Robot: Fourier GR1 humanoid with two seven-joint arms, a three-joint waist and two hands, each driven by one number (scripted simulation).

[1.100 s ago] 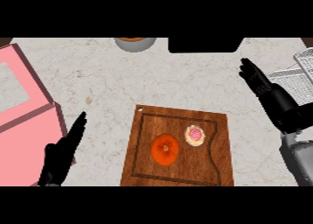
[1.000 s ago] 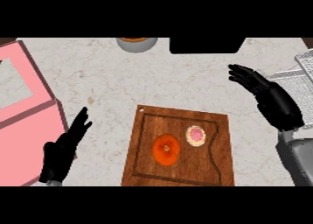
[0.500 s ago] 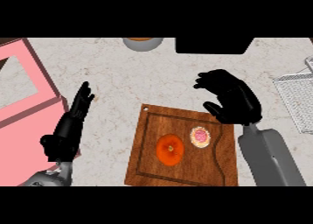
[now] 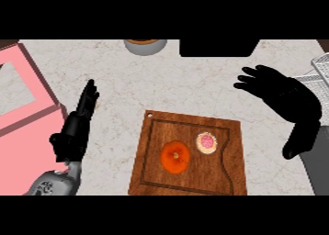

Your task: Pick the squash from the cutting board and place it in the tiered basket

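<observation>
Head view: one orange squash (image 4: 175, 156) is seen lying on the single wooden cutting board (image 4: 187, 183), in its left half. It appears nearly round from above, so no clear long axis or pointing direction can be made out. One smaller pink-and-cream round item (image 4: 207, 142) is set near it, up and to the right. The right hand (image 4: 289, 98) is held open, fingers spread, holding nothing, between the board and the tiered basket (image 4: 326, 64). The left hand (image 4: 73, 131) is shown with fingers straight, empty, left of the board.

Bright, even light lies flat across the pale counter (image 4: 187, 87) and cutting board (image 4: 218, 176).
</observation>
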